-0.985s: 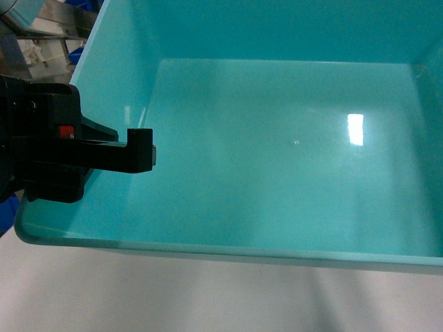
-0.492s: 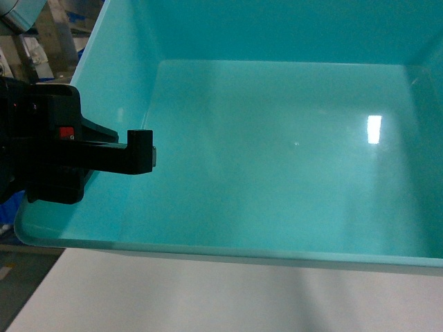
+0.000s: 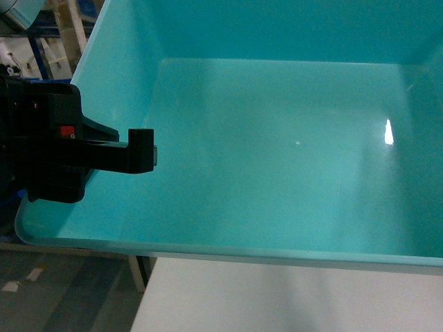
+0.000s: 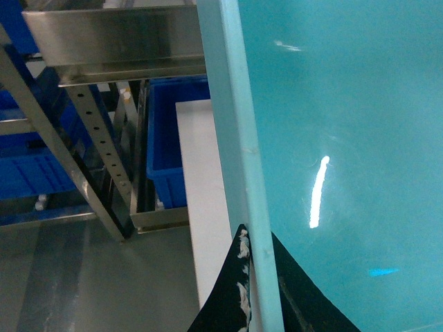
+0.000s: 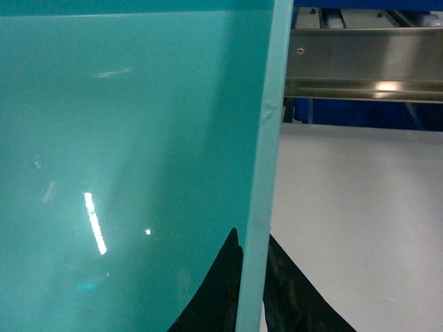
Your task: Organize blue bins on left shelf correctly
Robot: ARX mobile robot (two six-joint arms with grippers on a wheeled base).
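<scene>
bin: a turquoise bin (image 3: 277, 145) fills nearly the whole head view, empty, its glossy floor facing the camera; it is held up off any surface between the two arms.
change: compared with a second ago, the white tabletop (image 3: 277, 297) below the bin's near rim has slid rightward, and grey floor plus a table leg now show under the bin's left corner; the bright glare on the bin floor has drifted toward its right wall.
meaning: i judge the base is turning or rolling left with the bin carried along, away from the table and toward the rack; the placing step is not yet done.
left gripper: the left gripper (image 4: 257, 290) pinches the bin's left wall at the rim, one black finger (image 3: 142, 151) inside the bin, the other outside it.
right gripper: the right gripper (image 5: 250, 290) is clamped the same way on the bin's right wall, a dark finger on either side of the rim.
arm pose: in the head view the left arm reaches in level from the bin's left side; the right arm is out of that view.
steel shelf: the steel shelf (image 4: 118, 41) stands just beyond the bin's left wall, with a royal-blue crate (image 4: 163, 152) sitting low in it.
</scene>
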